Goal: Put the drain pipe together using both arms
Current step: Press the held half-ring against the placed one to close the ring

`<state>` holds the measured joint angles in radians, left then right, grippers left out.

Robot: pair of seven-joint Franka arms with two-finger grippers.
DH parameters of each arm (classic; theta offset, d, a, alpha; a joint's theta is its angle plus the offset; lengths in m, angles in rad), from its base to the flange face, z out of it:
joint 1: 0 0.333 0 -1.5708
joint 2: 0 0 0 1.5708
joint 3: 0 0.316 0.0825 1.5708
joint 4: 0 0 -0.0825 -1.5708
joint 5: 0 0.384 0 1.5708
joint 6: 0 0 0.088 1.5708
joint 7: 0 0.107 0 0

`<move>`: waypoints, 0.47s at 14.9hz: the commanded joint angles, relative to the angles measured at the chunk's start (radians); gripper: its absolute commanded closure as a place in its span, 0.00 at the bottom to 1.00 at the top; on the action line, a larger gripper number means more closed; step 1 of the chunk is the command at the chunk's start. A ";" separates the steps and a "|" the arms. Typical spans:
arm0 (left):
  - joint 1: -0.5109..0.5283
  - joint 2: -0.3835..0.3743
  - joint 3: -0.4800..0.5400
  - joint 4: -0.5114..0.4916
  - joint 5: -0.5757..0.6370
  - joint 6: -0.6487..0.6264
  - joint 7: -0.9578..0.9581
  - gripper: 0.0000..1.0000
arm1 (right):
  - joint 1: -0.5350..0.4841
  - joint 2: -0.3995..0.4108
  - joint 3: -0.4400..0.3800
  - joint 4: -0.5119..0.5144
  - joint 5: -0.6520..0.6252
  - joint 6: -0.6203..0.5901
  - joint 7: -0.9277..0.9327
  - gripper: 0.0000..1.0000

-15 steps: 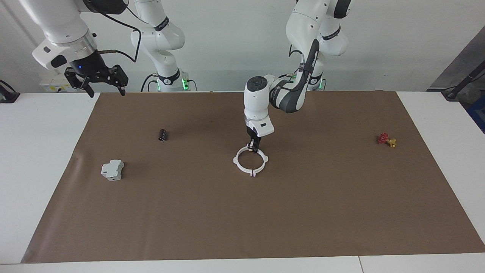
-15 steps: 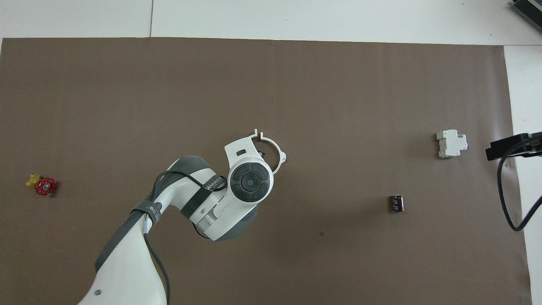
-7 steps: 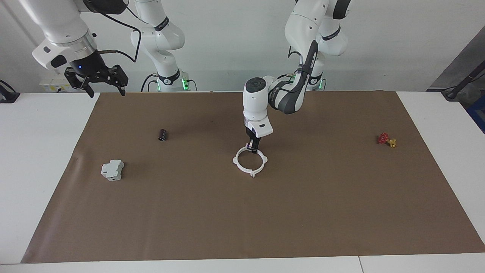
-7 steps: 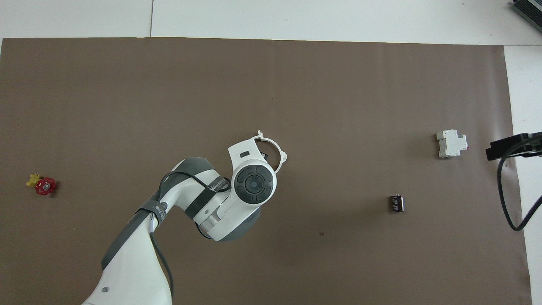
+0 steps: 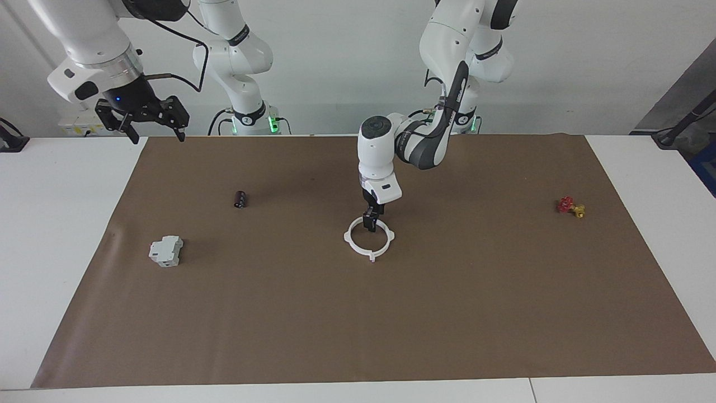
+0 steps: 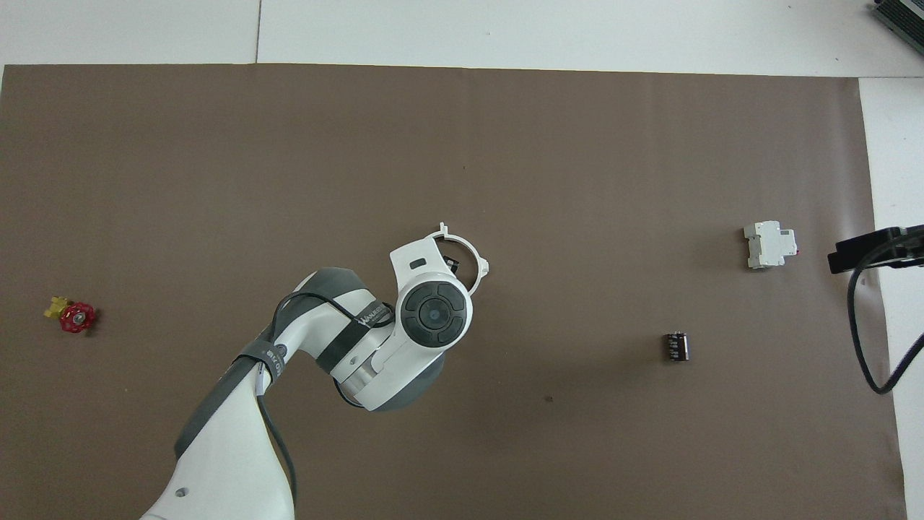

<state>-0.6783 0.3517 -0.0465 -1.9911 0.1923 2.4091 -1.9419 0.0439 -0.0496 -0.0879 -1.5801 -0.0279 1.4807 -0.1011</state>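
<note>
The drain pipe [image 5: 369,238], a closed white ring, lies flat mid-bench on the brown mat [image 5: 391,313]. The left end effector [image 5: 370,222] points straight down at the ring's edge nearest the robots; whether it grips or has released cannot be told. The right end effector [image 5: 150,120] waits raised over the mat's corner, fingers spread and empty.

A white table [image 5: 67,235] carries a brown mat [image 5: 358,313] covering most of its top. On the mat lie the white drain pipe ring [image 5: 369,238] at the middle, a grey block [image 5: 165,251] and a small dark cylinder [image 5: 240,198] toward the right arm's end, and a red-and-yellow valve [image 5: 570,206] toward the left arm's end.
</note>
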 commanded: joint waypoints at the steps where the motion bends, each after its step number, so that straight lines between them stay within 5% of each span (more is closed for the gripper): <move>1: -0.023 0.009 0.016 0.034 0.026 -0.050 -0.011 0.00 | -0.012 -0.015 0.007 -0.020 0.008 0.020 0.008 0.00; 7: 0.026 -0.058 0.020 0.173 0.024 -0.238 0.086 0.00 | -0.012 -0.015 0.007 -0.021 0.008 0.020 0.008 0.00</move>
<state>-0.6748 0.3431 -0.0336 -1.8612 0.1964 2.2596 -1.9006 0.0439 -0.0496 -0.0879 -1.5801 -0.0279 1.4807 -0.1011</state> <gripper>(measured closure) 0.000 0.000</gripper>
